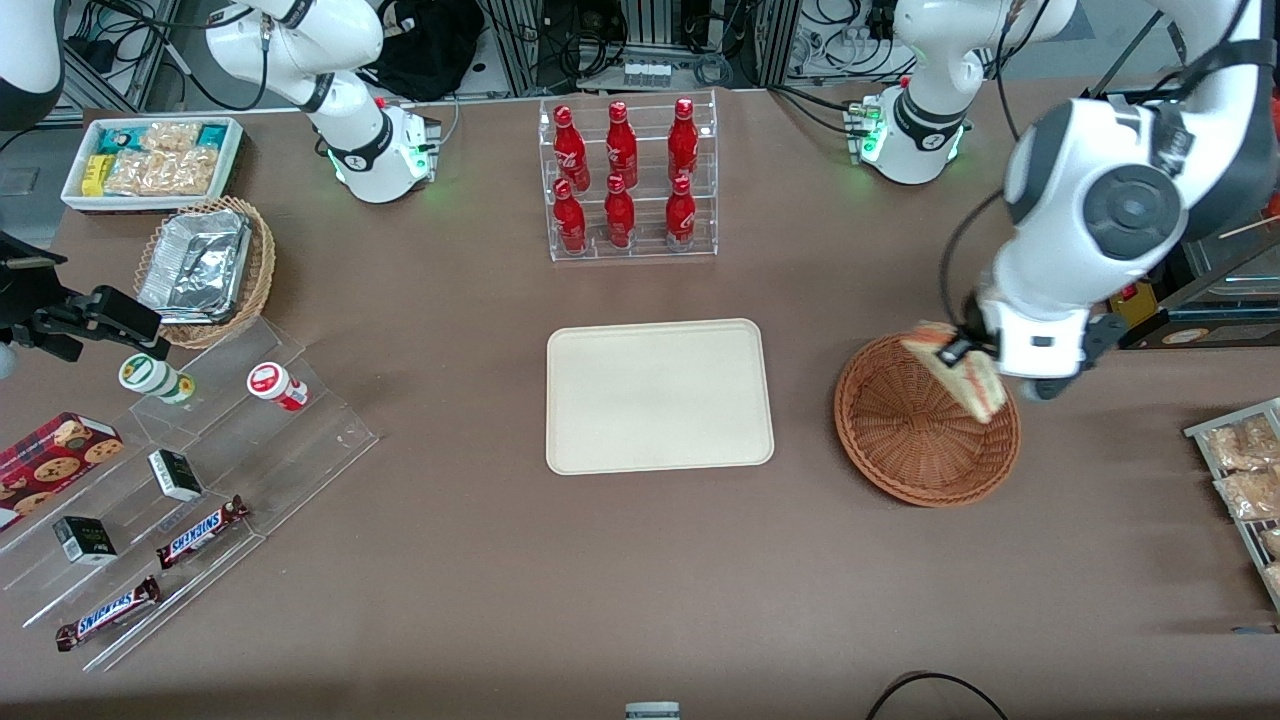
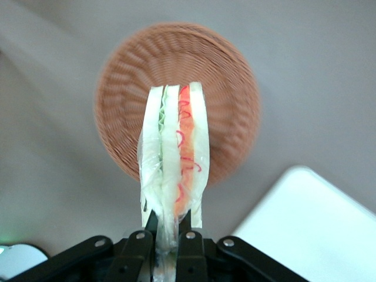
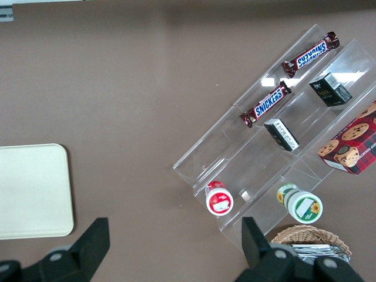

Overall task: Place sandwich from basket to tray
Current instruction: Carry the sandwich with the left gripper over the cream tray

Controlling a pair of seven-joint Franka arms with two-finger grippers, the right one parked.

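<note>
The sandwich (image 1: 968, 372) (image 2: 175, 158), a wrapped wedge of white bread with red and green filling, hangs in the air high above the basket. My left gripper (image 1: 962, 345) (image 2: 169, 226) is shut on its wrapped end. The round brown wicker basket (image 1: 905, 430) (image 2: 176, 59) sits on the table below it, with nothing inside. The cream tray (image 1: 658, 396) (image 2: 311, 223) lies bare at the table's middle, beside the basket toward the parked arm's end.
A clear rack of red bottles (image 1: 626, 178) stands farther from the front camera than the tray. Snack packets (image 1: 1243, 470) lie at the working arm's end. A clear stepped shelf (image 1: 170, 500) with bars and jars, a foil-tray basket (image 1: 205, 268) and a white snack bin (image 1: 152, 160) fill the parked arm's end.
</note>
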